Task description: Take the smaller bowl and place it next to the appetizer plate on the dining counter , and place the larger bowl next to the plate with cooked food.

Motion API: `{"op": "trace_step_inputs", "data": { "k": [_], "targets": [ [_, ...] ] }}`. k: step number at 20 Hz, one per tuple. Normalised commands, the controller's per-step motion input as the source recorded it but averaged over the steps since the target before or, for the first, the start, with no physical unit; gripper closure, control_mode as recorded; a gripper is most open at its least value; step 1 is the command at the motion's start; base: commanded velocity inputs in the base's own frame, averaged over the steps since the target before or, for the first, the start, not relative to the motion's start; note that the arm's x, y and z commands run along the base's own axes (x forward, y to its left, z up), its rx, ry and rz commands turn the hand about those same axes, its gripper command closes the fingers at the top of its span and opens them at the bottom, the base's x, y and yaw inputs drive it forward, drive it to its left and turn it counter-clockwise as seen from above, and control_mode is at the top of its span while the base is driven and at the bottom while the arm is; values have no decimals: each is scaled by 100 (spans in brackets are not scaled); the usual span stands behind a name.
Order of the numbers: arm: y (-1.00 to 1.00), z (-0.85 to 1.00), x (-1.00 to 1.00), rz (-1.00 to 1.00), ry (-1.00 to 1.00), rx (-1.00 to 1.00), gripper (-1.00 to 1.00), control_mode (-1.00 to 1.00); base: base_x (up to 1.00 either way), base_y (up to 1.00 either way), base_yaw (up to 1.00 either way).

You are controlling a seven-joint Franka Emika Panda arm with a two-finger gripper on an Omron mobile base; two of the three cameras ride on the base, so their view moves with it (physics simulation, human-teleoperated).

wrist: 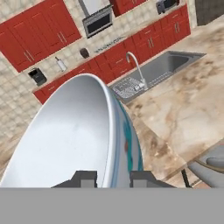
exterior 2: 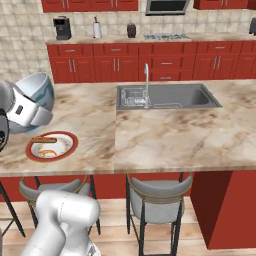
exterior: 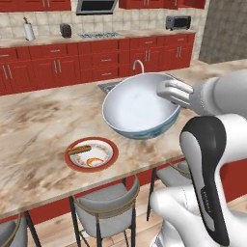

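larger bowl (exterior: 137, 110) rim pinched in end effector (wrist: 113, 178), tilted above dining counter (exterior: 38, 130)

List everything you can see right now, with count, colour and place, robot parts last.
larger bowl: one, white inside, blue-green pattern outside, held tilted above the dining counter, beside the plate
plate with cooked food: one, white with red rim, near the front edge of the dining counter
dining counter: one, beige-brown marble top, red base
sink: one, grey, set in the dining counter, with a faucet
stools: several, grey, under the counter's front edge
wall cupboards: red, along the back wall
stovetop: one, grey, on the back counter
coffee machine: one, black, back counter
toaster oven: one, grey, back counter
gripper: one, white, shut on the bowl's rim
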Motion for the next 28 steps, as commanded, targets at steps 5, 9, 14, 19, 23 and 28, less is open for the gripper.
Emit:
{"op": "trace_step_inputs", "data": {
  "k": [5,9,14,19,23,28],
  "targets": [
    [-34,-39,5,-6,-4,0,100,-100,0,0,0],
    [-37,-6,1,-17,12,16,100,-100,0,0,0],
    [-65,0,2,-15,19,41,100,-100,0,0,0],
    [-36,-4,5,-2,4,21,100,-100,0,0,0],
    [2,-26,27,-2,0,-2,100,-100,0,0,0],
    [0,-35,50,-2,-1,-6,100,-100,0,0,0]
  ]
}}
